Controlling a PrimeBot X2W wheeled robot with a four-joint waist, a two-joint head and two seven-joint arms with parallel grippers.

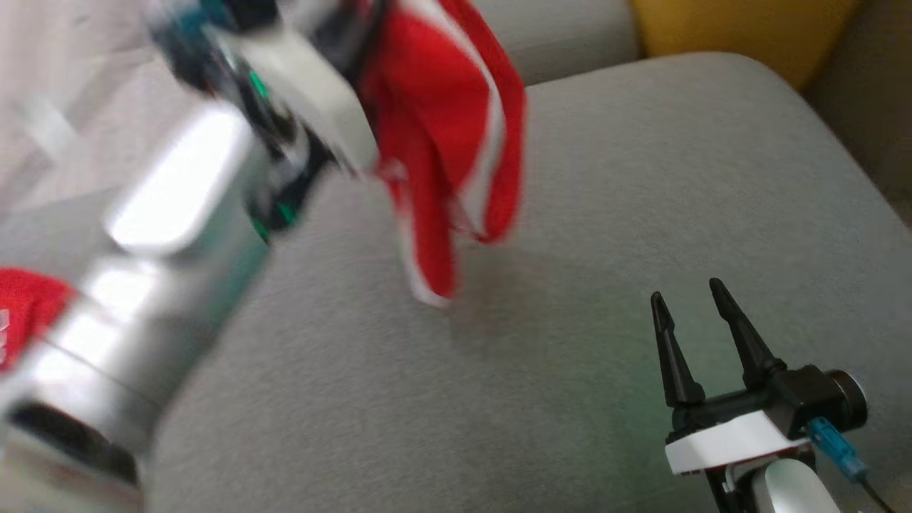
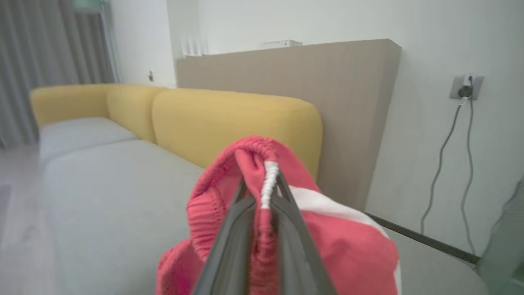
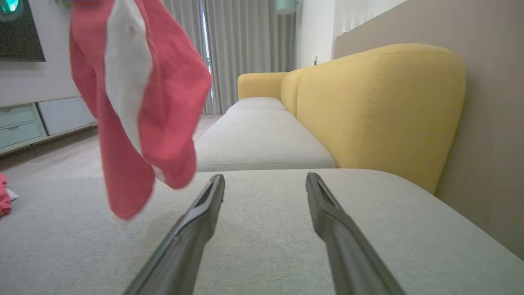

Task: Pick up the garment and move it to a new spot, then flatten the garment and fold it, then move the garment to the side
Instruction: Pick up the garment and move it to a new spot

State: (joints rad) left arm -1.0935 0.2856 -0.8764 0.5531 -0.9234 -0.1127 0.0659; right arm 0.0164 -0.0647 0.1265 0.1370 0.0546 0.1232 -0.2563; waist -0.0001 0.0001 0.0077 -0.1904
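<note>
The garment [image 1: 442,135] is red with white stripes and hangs in the air above the grey sofa cushion [image 1: 570,214], its lower end just over the fabric. My left gripper [image 2: 262,192] is shut on its gathered elastic waistband, with red cloth [image 2: 348,246] bunched around the fingers. The raised left arm [image 1: 178,235] is blurred in the head view. My right gripper [image 1: 685,291] rests low at the lower right, open and with nothing in it, to the right of the hanging garment. In the right wrist view the garment [image 3: 135,102] dangles at the upper left, ahead of the spread right gripper [image 3: 265,177].
A second red cloth [image 1: 21,313] lies at the cushion's left edge. Yellow backrests [image 3: 380,106] line the far side, with a beige panel [image 2: 327,73] behind them. A wall socket with cables [image 2: 464,88], a low cabinet [image 3: 24,123] and curtains stand around the room.
</note>
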